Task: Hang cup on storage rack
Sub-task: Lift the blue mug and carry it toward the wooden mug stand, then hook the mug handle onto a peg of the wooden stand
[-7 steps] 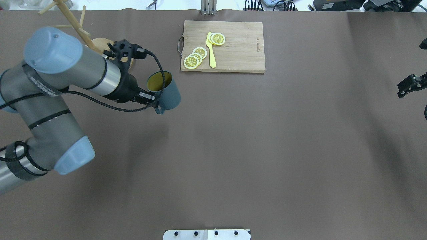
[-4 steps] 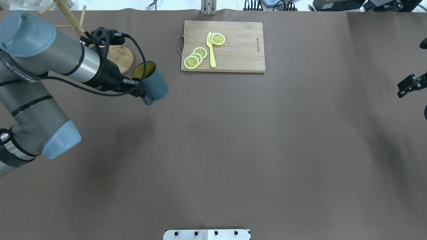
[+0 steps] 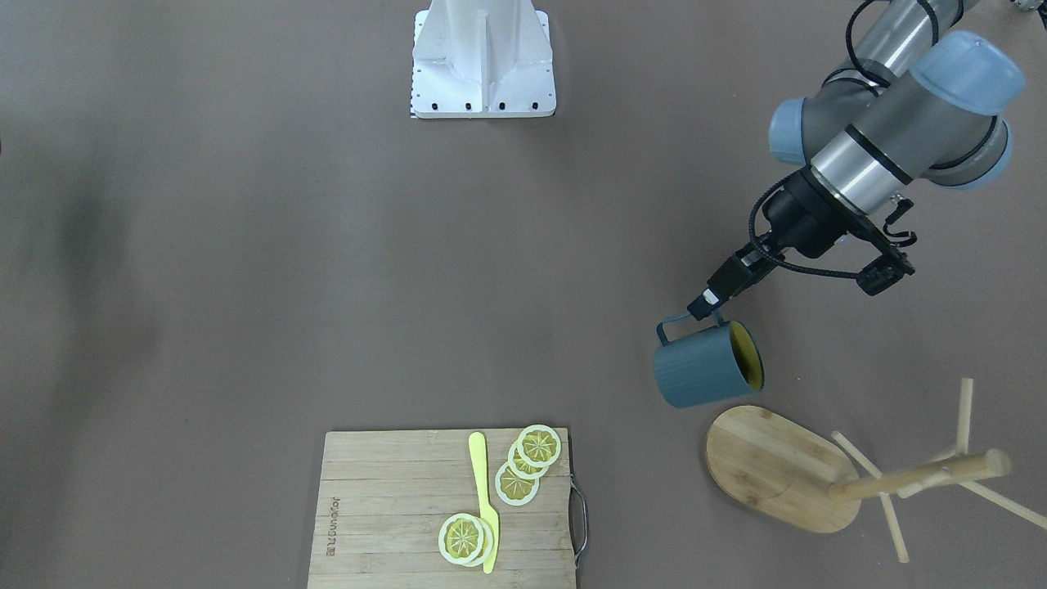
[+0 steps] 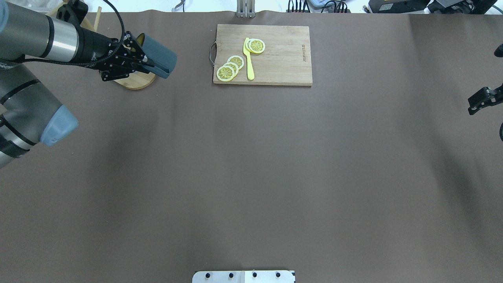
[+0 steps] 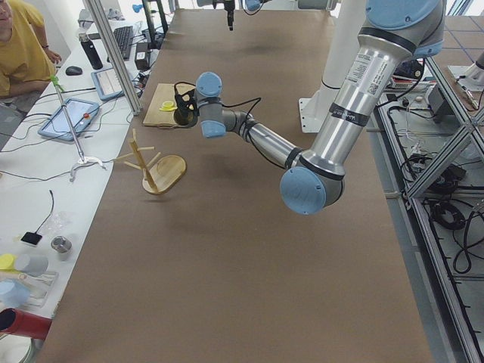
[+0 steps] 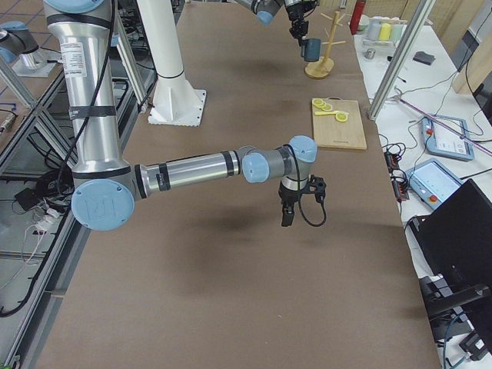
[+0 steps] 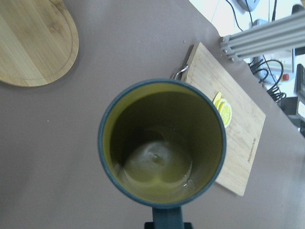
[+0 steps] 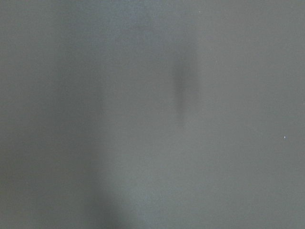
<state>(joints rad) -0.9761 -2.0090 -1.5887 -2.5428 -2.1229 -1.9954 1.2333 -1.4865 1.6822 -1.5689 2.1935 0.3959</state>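
My left gripper [image 3: 705, 311] is shut on the loop handle of the dark blue-grey cup [image 3: 705, 370]. It holds the cup in the air on its side, with the yellow-olive mouth turned toward the storage rack [image 3: 916, 478]. In the overhead view the cup [image 4: 160, 59] hangs over the right edge of the rack's oval bamboo base [image 4: 135, 81]. The left wrist view looks straight into the cup [image 7: 162, 143], with the base [image 7: 33, 43] at the upper left. The rack's post and thin pegs stand just beyond the cup. My right gripper [image 4: 480, 101] hovers over the table's right half; its jaws are unclear.
A bamboo cutting board [image 4: 283, 59] with a metal handle lies to the right of the cup, carrying lemon slices [image 4: 230, 67] and a yellow knife [image 4: 248, 59]. The brown table [image 4: 251, 177] stretches between both arms. The robot's base plate [image 3: 483, 57] is at the near edge.
My left arm has carried the cup further back and left to the rack's base. The cup has tipped from mouth-up onto its side. The right arm has not moved.
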